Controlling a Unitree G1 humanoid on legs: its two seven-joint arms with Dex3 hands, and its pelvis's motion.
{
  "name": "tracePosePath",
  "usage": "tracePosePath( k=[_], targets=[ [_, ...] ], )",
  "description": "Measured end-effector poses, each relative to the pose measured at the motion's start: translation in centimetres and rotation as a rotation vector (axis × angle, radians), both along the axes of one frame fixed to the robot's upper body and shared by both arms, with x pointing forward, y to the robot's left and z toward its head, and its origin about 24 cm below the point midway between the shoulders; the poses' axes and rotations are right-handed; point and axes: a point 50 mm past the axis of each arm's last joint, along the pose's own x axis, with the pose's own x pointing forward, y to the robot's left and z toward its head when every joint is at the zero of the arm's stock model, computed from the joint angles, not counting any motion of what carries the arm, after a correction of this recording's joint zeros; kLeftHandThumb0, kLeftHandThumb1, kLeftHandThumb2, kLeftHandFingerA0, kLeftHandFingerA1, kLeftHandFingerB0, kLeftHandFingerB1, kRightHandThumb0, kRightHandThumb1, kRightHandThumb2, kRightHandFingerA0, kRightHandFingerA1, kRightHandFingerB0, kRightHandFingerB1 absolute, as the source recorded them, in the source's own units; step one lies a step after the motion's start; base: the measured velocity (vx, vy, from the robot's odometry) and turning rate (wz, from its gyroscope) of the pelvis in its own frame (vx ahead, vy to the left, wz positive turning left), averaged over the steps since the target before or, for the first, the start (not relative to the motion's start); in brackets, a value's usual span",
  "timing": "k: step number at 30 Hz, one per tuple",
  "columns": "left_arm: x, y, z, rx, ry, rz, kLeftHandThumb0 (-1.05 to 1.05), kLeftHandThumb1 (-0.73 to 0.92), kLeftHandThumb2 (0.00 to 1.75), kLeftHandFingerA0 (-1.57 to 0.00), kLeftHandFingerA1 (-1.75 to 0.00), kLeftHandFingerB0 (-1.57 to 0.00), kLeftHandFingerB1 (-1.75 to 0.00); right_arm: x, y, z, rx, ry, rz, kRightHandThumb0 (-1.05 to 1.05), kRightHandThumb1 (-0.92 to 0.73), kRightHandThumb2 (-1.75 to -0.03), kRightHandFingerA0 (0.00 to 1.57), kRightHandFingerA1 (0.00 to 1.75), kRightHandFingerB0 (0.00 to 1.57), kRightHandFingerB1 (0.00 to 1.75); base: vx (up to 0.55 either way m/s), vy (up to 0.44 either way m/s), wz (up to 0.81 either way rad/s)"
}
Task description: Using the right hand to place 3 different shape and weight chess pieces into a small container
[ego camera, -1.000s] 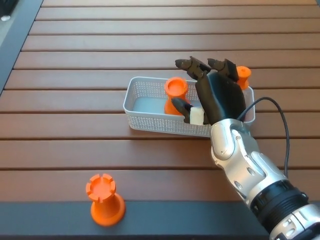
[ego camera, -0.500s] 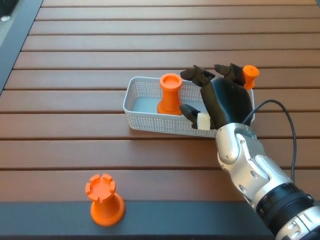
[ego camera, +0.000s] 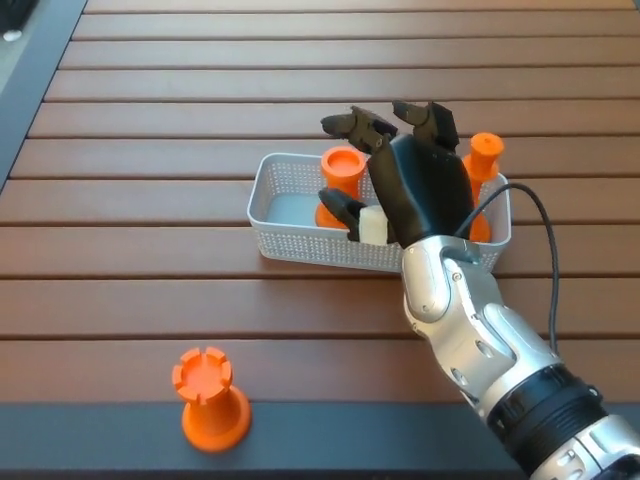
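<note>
two orange pieces (ego camera: 343, 183) sat in the basket (ego camera: 300, 240) | rook (ego camera: 210, 400) was left out on the counter (ego camera: 150, 290) | right hand (ego camera: 415, 190) hovered there, fingers (ego camera: 345, 125) spread, empty

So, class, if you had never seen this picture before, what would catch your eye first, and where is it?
Most striking is the robot's right hand, black with fingers spread, hovering over the white mesh basket at the centre of the slatted wooden table. Two orange chess pieces stand inside the basket, one on each side of the hand. A third, an orange rook, stands alone near the table's front edge, lower left.
</note>
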Motion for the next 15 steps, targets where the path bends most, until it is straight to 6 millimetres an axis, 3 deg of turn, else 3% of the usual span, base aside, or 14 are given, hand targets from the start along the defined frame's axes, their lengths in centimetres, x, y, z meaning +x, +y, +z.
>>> tracePosePath(
  k=[5, 6, 10, 11, 14, 15],
  targets=[
    [-0.1, 0.2, 0.0, 0.012, 0.011, -0.013, -0.08, 0.03, 1.63, -1.54, -1.25, -1.53, -1.24, -1.4, 1.3, 1.9, 0.122, -0.077, 0.045, -0.45, -0.68, -0.61, 0.31, 0.9, 0.43, 0.55, 0.0, 0.0, 0.0],
    [-0.1, 0.2, 0.0, 0.012, 0.013, -0.013, -0.02, 0.47, 1.25, -1.48, -1.36, -1.49, -1.35, -1.5, 1.4, 2.0, 0.134, -0.083, 0.048, -0.36, -0.64, -0.78, 0.26, 1.0, 0.4, 0.56, 0.0, 0.0, 0.0],
    [-0.6, 0.2, -0.1, 0.012, 0.034, -0.003, -0.02, 0.47, 1.25, -1.48, -1.36, -1.49, -1.35, -3.0, 1.6, 3.9, 0.235, -0.172, 0.062, -0.36, -0.64, -0.78, 0.26, 1.0, 0.4, 0.56, 0.0, 0.0, 0.0],
    [-0.7, 0.2, -0.1, 0.01, 0.038, -0.001, -0.04, 0.05, 1.66, -1.54, -1.29, -1.48, -1.23, -3.2, 1.5, 4.1, 0.243, -0.182, 0.062, -0.4, -0.57, -1.03, 0.14, 0.69, 0.21, 0.56, 0.0, 0.0, 0.0],
    [-0.9, 0.3, -0.2, 0.009, 0.045, 0.014, -0.04, 0.05, 1.66, -1.54, -1.29, -1.48, -1.23, -4.5, 1.4, 5.5, 0.285, -0.254, 0.069, -0.4, -0.57, -1.03, 0.14, 0.69, 0.21, 0.56, 0.0, 0.0, 0.0],
    [-0.9, 0.3, -0.2, 0.01, 0.044, 0.017, -0.03, 0.48, 1.25, -1.48, -1.36, -1.5, -1.35, -4.8, 1.3, 5.9, 0.292, -0.273, 0.072, -0.44, -0.69, -0.74, 0.0, 0.54, 0.16, 0.42, 0.0, 0.0, 0.0]
  ],
)
